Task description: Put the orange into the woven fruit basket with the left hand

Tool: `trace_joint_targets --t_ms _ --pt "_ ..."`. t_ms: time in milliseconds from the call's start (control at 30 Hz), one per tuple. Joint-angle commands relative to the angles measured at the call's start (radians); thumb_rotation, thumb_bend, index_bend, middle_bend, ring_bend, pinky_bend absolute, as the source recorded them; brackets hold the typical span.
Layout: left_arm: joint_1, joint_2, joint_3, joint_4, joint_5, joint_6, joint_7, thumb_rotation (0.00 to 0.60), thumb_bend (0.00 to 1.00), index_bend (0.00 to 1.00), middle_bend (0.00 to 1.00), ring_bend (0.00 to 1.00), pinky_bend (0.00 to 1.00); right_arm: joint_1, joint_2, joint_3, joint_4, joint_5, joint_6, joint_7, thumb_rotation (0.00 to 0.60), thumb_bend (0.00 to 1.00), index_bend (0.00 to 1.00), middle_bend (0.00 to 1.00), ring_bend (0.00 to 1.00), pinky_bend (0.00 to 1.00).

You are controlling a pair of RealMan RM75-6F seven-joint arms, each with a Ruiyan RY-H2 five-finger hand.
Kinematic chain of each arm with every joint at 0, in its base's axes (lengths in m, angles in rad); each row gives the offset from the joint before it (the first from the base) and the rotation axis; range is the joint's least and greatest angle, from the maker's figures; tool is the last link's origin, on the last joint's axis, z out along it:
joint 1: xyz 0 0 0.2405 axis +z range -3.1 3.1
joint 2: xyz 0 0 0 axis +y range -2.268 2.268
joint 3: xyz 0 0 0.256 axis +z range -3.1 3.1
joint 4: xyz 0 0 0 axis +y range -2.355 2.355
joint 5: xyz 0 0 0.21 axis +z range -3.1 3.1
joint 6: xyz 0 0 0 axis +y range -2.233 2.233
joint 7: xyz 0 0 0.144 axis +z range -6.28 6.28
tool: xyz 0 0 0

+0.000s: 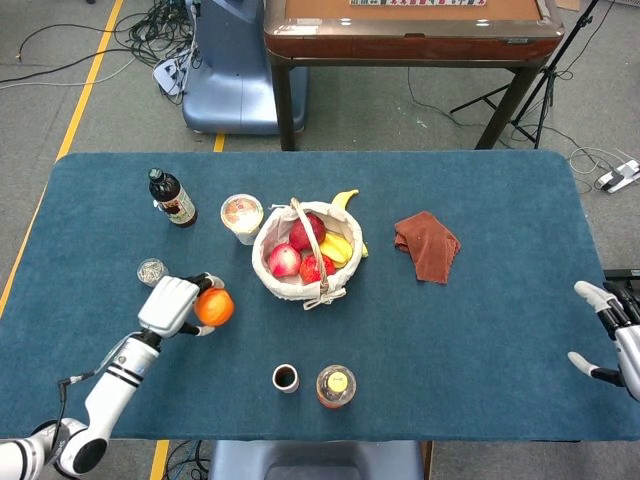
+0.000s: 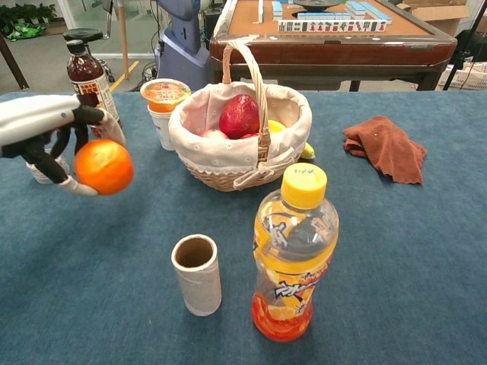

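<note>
My left hand (image 1: 170,304) (image 2: 46,133) grips the orange (image 1: 214,307) (image 2: 103,166) and holds it up off the blue table, left of the woven fruit basket (image 1: 300,253) (image 2: 240,133). The basket has a white liner and a tall handle; red apples and a banana lie inside it. My right hand (image 1: 615,338) hovers open at the table's right edge, holding nothing, and shows only in the head view.
A dark sauce bottle (image 1: 172,198) (image 2: 90,87), a lidded cup (image 1: 242,217) (image 2: 163,101) and a small jar (image 1: 152,271) stand left of the basket. A cardboard tube (image 1: 285,377) (image 2: 197,273) and an orange drink bottle (image 1: 336,385) (image 2: 295,251) stand near the front. A brown cloth (image 1: 427,244) (image 2: 386,147) lies right.
</note>
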Motion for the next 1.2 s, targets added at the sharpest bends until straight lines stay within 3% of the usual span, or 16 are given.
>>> trace_joint_targets --t_ms 33,367,833,1000,1200 --pt "0.025 0.044 -0.014 -0.054 0.082 0.088 -0.071 0.600 0.10 0.52 0.54 0.52 0.66 0.006 -0.004 0.001 0.000 -0.004 -0.007 -0.002 0.600 0.03 0.16 0.20 0.10 0.17" --pt "-0.058 -0.017 -0.102 -0.032 0.089 0.069 -0.127 0.600 0.10 0.50 0.51 0.50 0.67 0.001 -0.010 -0.002 0.005 -0.001 -0.005 -0.002 0.600 0.03 0.16 0.20 0.10 0.17" --pt "-0.185 -0.144 -0.174 0.101 0.007 -0.033 -0.094 0.600 0.10 0.42 0.40 0.46 0.67 -0.007 -0.014 -0.005 0.012 0.004 -0.002 0.001 0.600 0.03 0.16 0.20 0.10 0.18" --pt "-0.201 -0.176 -0.187 0.136 -0.023 -0.029 -0.060 0.600 0.10 0.30 0.24 0.35 0.67 -0.012 -0.014 -0.007 0.011 0.004 0.004 0.001 0.600 0.03 0.16 0.20 0.10 0.18" --pt "-0.205 -0.207 -0.194 0.159 -0.056 -0.011 -0.016 0.600 0.10 0.19 0.17 0.26 0.65 -0.020 -0.015 -0.008 0.017 0.006 0.011 0.008 0.600 0.03 0.16 0.20 0.10 0.18"
